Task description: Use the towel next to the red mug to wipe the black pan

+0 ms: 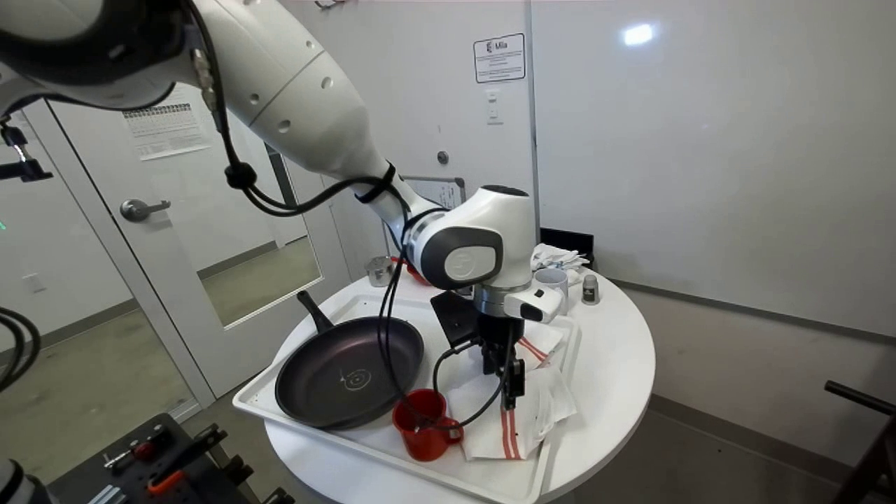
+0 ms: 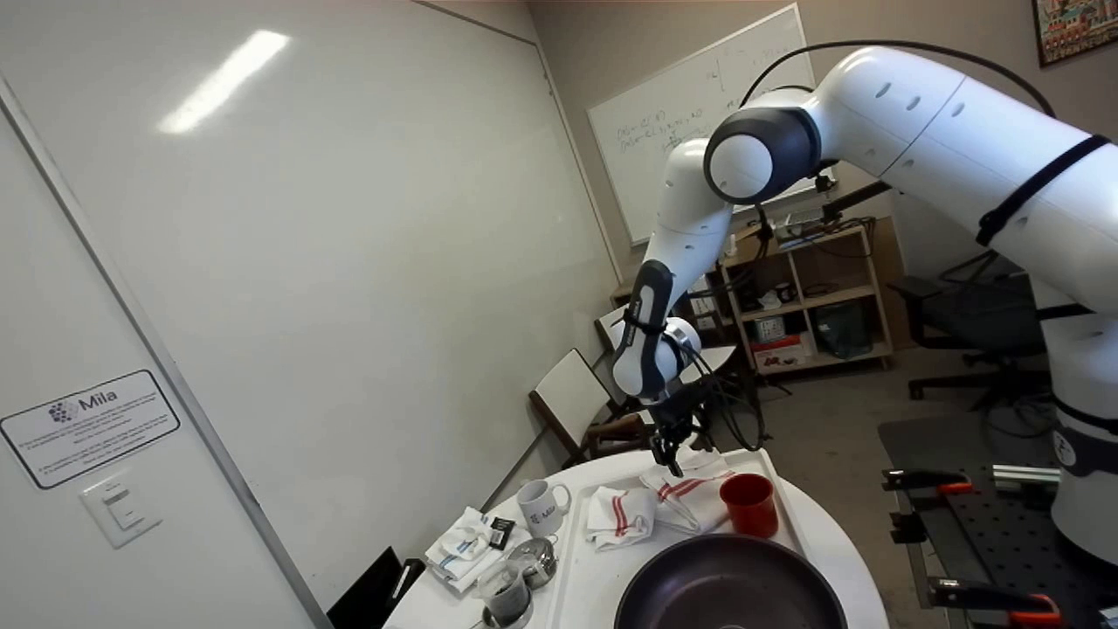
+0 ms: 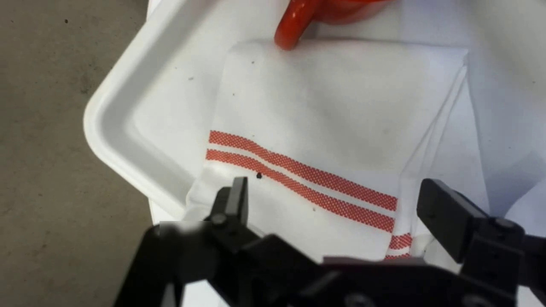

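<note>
On the white tray [image 1: 376, 434] in an exterior view, the red-striped towel [image 1: 519, 428] lies beside the red mug [image 1: 423, 448]. In an exterior view, the black frying pan [image 2: 729, 587] sits near the mug. In the wrist view, the claw [image 3: 334, 186] stands spread above the towel.

White mug [image 2: 539, 512] on round table [image 1: 619, 357], beside tray [image 2: 596, 578]
</note>
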